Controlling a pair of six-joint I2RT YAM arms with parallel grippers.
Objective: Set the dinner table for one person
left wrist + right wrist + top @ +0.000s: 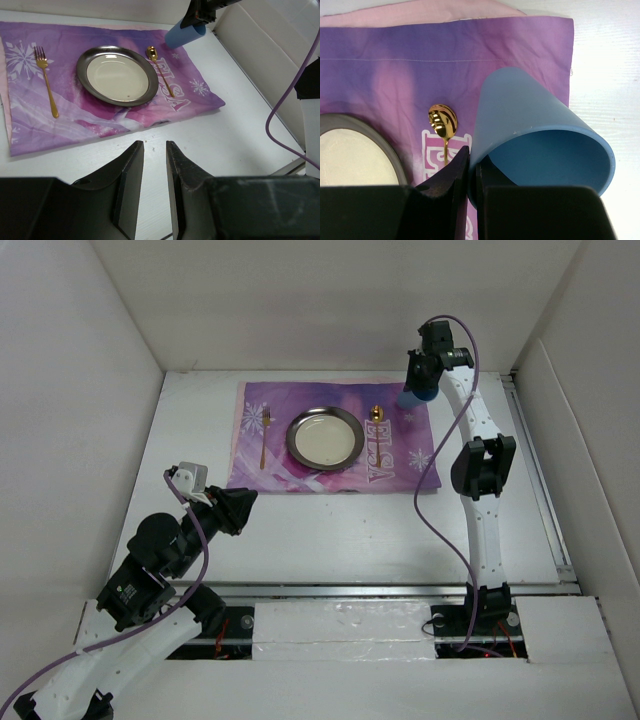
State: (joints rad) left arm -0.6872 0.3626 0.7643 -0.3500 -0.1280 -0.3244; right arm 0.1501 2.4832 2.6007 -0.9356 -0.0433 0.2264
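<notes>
On the white dinner table [340,530] lies a purple placemat [290,478]. A round metal plate [325,437] sits at its middle, with a gold fork [265,435] to the left and a gold spoon [377,416] to the right. My right gripper [472,152] is shut on the rim wall of a blue cup [530,125], one finger inside and one outside. The cup is tilted over the mat's far right corner [418,396]. My left gripper [155,145] hovers open over bare table in front of the mat, with nothing between its fingers.
White walls box in the table at the back and on both sides. A raised rail [540,480] runs along the right edge. A purple cable [430,520] hangs in a loop off the right arm over the table's right half.
</notes>
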